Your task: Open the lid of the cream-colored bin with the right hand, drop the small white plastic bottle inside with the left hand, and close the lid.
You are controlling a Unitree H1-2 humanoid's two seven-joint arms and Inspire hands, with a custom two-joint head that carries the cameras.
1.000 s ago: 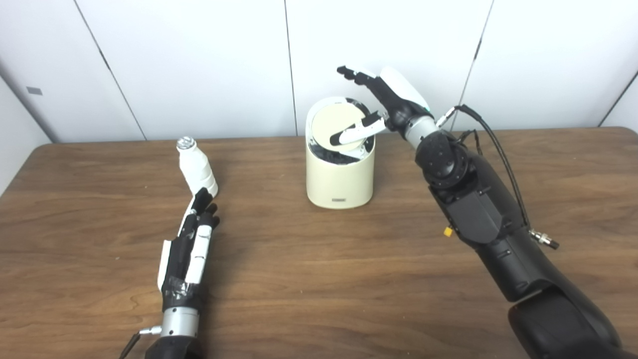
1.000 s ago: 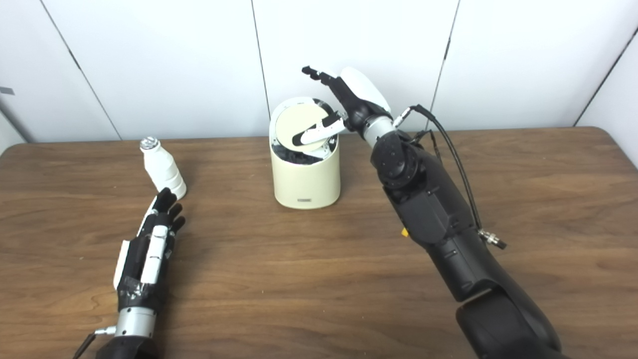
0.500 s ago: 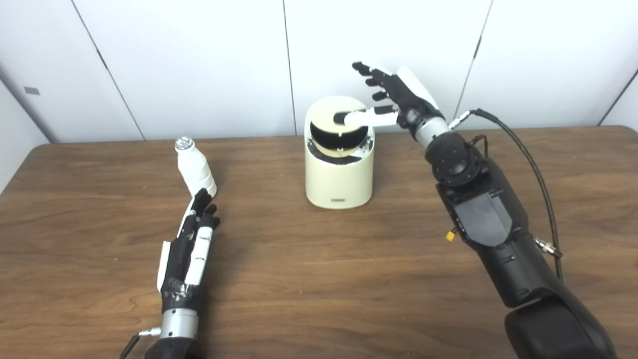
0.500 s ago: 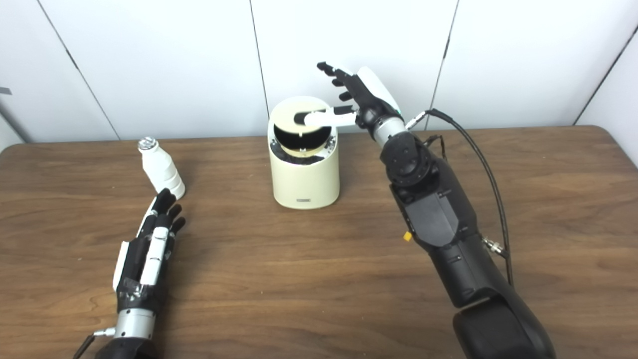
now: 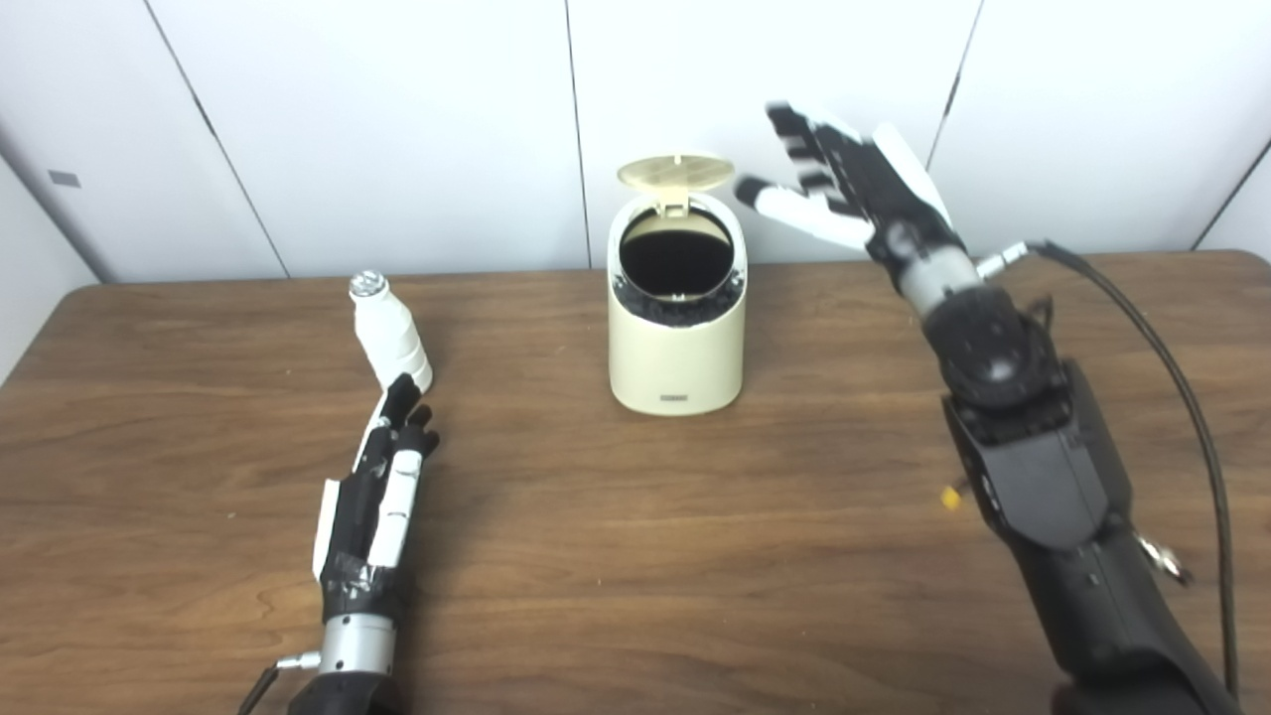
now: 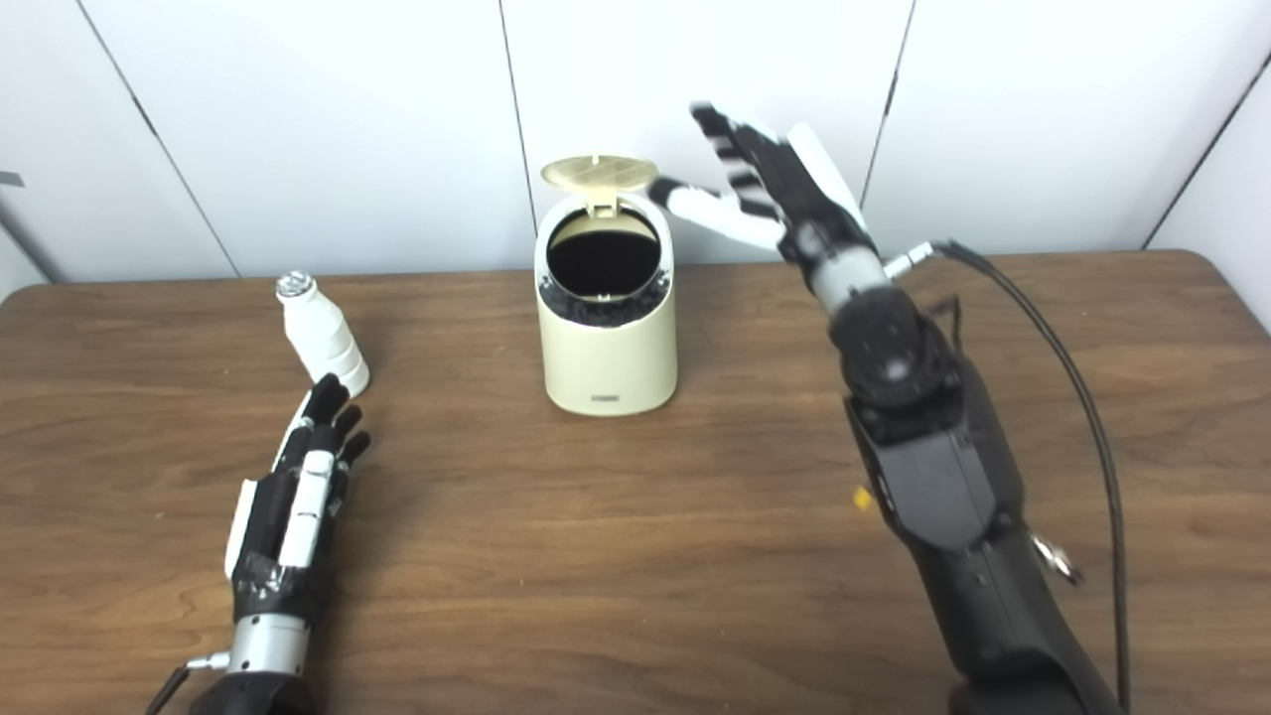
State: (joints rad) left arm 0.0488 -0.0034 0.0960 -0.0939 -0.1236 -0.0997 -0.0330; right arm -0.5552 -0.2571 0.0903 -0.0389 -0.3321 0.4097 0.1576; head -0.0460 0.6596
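The cream-colored bin (image 5: 677, 343) stands at the table's back middle. Its round lid (image 5: 675, 173) is flipped up on the rear hinge, and the dark opening (image 5: 677, 264) shows. My right hand (image 5: 854, 194) is open with fingers spread, raised in the air to the right of the lid, touching nothing. The small white plastic bottle (image 5: 389, 332) with a silver cap stands upright at the left. My left hand (image 5: 382, 487) is held open on its edge above the table, its fingertips just in front of the bottle's base.
The brown wooden table (image 5: 635, 556) spans the view, with white wall panels behind. A black cable (image 5: 1182, 397) loops beside my right forearm.
The lid has swung from tilted over the opening to fully upright. My right hand has left the lid and moved up and right. My left hand and the bottle have not moved.
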